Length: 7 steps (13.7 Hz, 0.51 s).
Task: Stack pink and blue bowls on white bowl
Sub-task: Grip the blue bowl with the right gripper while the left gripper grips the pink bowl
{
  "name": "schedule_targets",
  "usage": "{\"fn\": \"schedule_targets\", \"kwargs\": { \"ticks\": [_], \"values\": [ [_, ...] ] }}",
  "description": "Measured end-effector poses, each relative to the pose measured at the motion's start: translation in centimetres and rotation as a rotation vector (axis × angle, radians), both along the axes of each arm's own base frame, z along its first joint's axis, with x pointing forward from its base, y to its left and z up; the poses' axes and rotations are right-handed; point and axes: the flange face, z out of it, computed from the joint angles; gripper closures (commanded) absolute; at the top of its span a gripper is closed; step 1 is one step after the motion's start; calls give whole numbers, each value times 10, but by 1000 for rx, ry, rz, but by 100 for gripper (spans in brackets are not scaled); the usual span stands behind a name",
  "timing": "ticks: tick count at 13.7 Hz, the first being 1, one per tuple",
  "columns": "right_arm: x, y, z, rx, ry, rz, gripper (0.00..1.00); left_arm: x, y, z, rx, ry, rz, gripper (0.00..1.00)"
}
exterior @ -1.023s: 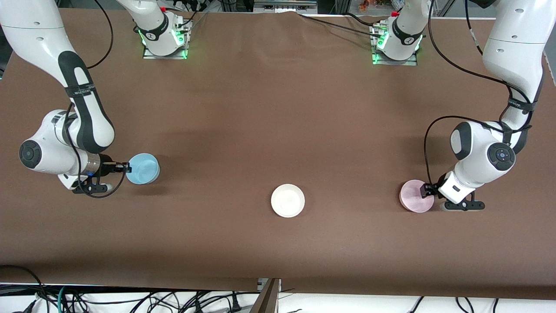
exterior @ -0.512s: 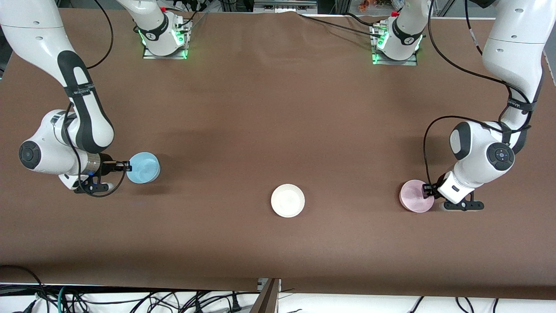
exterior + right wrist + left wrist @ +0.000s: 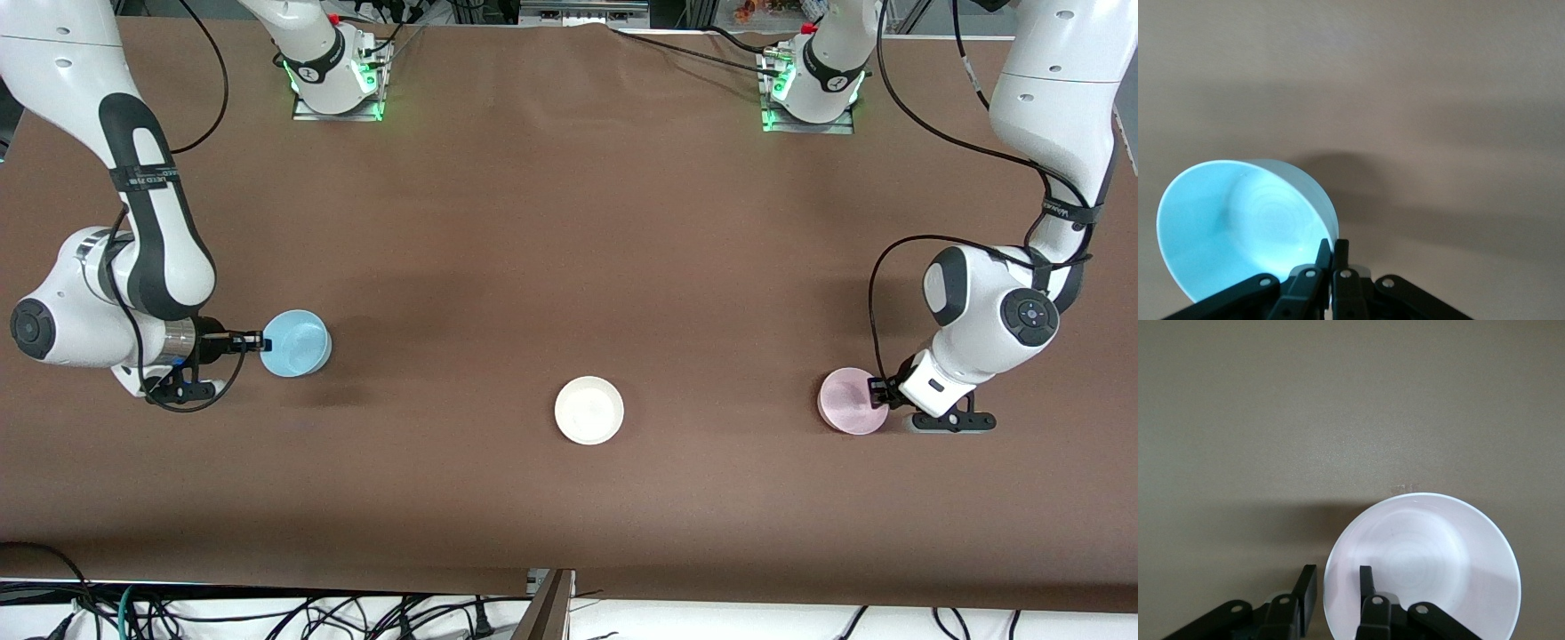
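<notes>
Right gripper [image 3: 258,341] is clenched on the blue bowl [image 3: 298,343] rim, tilting it — left gripper [image 3: 880,392] straddles the pink bowl [image 3: 851,401] rim, not pinched yet; white bowl [image 3: 589,410] waits between.

Both arms [image 3: 133,222] are glossy white with black joint bands and round black end caps. Thin black cables [image 3: 933,133] loop along them. The grippers [image 3: 1337,593] are matte black with silver screws, and green lights glow at the bases [image 3: 338,84].

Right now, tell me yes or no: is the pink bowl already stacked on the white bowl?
No, the pink bowl sits on the table toward the left arm's end, apart from the white bowl.
</notes>
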Motion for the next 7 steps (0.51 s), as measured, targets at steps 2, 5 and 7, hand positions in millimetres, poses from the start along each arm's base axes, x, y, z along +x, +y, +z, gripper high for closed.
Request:
{"fn": "schedule_targets", "kwargs": {
  "ticks": [2, 5, 7],
  "values": [
    [5, 10, 7, 3, -7, 17, 100, 0, 0, 0, 0, 0, 0, 83],
    [9, 37, 12, 22, -18, 53, 100, 0, 0, -1, 0, 1, 0, 100],
    [10, 60, 15, 38, -22, 69, 100, 0, -1, 1, -1, -1, -2, 100]
  ]
}}
